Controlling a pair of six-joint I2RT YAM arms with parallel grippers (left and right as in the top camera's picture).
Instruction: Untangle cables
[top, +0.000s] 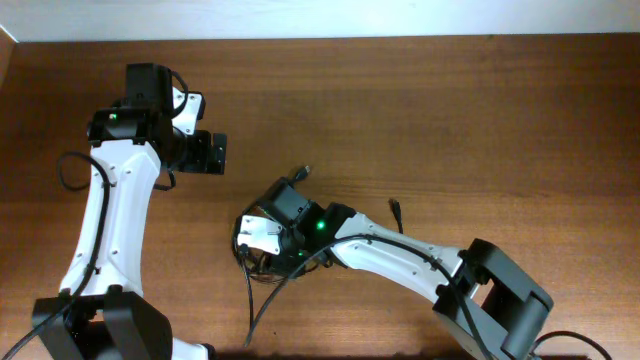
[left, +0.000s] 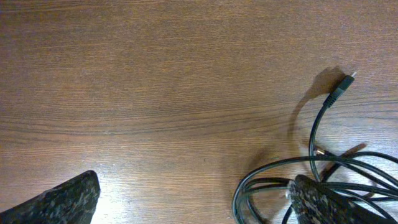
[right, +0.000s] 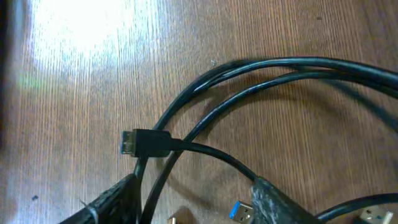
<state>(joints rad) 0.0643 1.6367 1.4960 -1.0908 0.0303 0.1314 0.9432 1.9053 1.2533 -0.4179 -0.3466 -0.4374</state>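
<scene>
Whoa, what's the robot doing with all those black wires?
It is trying to untangle a bunch of thin black cables on a wooden table. The right end effector is down over the tangle, open, with cable strands running between its fingers. The left end effector is open too, off to the side over bare wood, holding nothing. The cables are looped together in a messy pile.

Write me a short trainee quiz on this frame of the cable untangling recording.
1. True or false: the left end effector is shut.
2. In the overhead view, which end effector sits over the cables? A left, B right, C neither.
3. What colour shows inside the plug at the bottom edge of the right wrist view?
Key: 1 false; 2 B; 3 blue.
</scene>
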